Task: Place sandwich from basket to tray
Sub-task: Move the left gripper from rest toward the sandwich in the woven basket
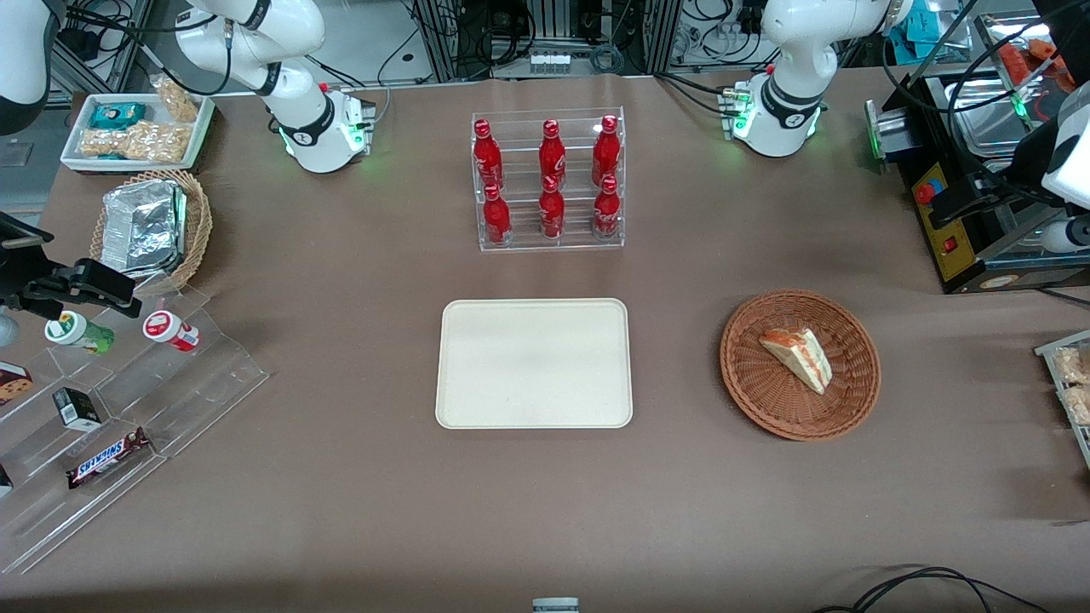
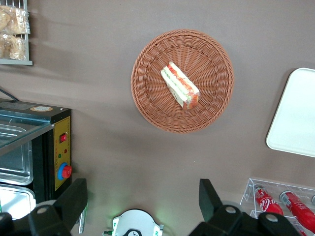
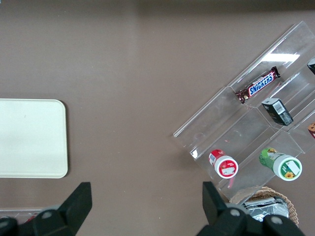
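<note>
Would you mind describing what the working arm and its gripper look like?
The left arm is glossy white with rounded segments and black bands at the joints, and a green light glows at its base. The gripper has two dark, wedge-shaped fingers, set wide apart, above the table beside the basket.

The reddish-brown woven basket (image 1: pixel 800 364) holds a white sandwich (image 1: pixel 796 358) layered orange-red and green. The tray (image 1: pixel 534 363) is plain cream, the surface (image 1: pixel 341 477) dull brown, the end effector (image 2: pixel 142 206) black.
</note>
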